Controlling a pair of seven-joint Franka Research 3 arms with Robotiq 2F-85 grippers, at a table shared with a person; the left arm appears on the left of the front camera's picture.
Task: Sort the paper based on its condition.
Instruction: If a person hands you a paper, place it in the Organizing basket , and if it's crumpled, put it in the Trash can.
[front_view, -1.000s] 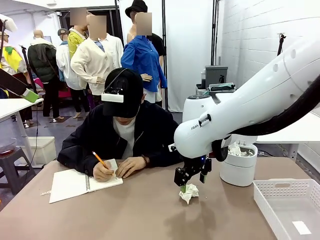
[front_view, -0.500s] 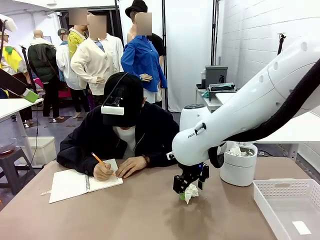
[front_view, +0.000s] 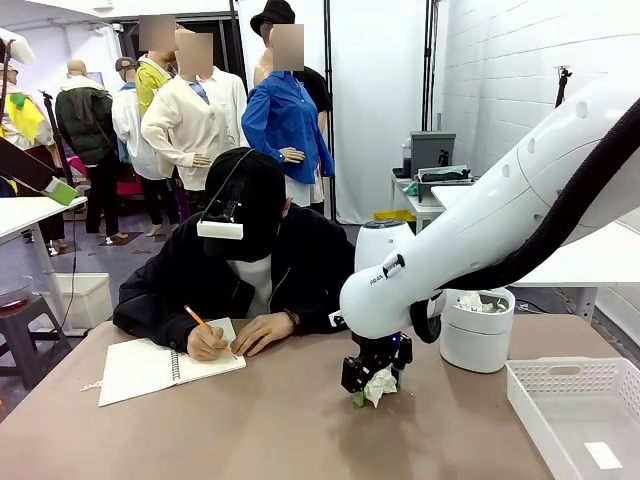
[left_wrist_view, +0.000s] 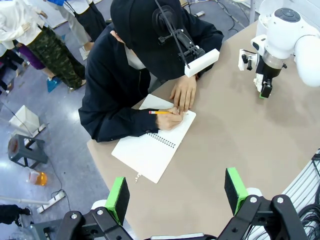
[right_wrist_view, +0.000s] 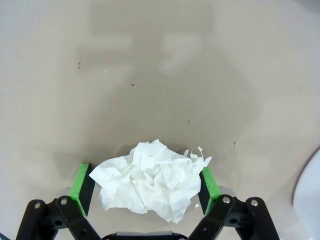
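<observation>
A crumpled white paper wad (front_view: 378, 385) lies on the brown table in front of the person. My right gripper (front_view: 368, 392) has come down over it and stands open, its green pads (right_wrist_view: 82, 182) either side of the wad (right_wrist_view: 150, 182), close to its edges. In the left wrist view that gripper (left_wrist_view: 264, 90) sits at the far right of the table. High above the table, my left gripper (left_wrist_view: 176, 192) is open and holds nothing. More crumpled paper (front_view: 478, 300) fills a round white bin (front_view: 477, 345). A flat slip (front_view: 603, 455) lies in a white tray (front_view: 570, 368).
The person leans over a spiral notebook (front_view: 150, 368) at the table's left, writing with a pencil (front_view: 197, 318), with both hands on the page. The bin stands right of the wad and the tray at the front right corner. Bare tabletop (front_view: 250, 430) stretches across the front.
My right gripper has dropped and shifted slightly left, from just above the wad to down around it. The person has kept writing, head dipping lower.
</observation>
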